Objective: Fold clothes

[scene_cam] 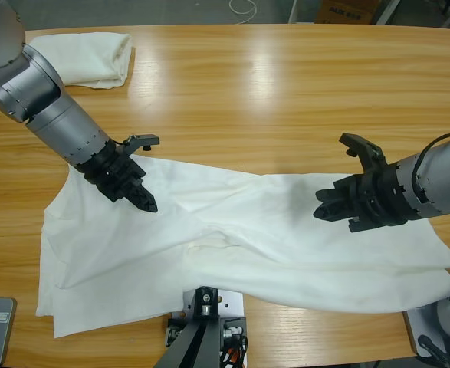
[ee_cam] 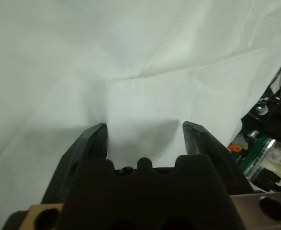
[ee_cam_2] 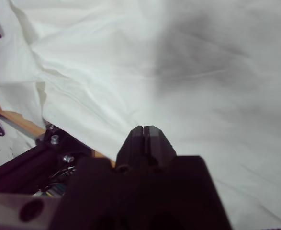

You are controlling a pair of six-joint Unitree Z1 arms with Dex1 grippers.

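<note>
We see a long wooden table (scene_cam: 270,84), glossy with overhead light glare | beyond its far edge a grey floor (scene_cam: 171,11) | a cardboard box (scene_cam: 346,11) there.

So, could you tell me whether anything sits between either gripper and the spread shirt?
Nothing visible does. The left gripper and right gripper both hang directly over the spread shirt; the folded shirt lies far off at the table's corner.

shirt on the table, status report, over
Left tool open over spread shirt. Right tool shut, empty, above it. Folded shirt far corner. Nothing blocking.
</note>
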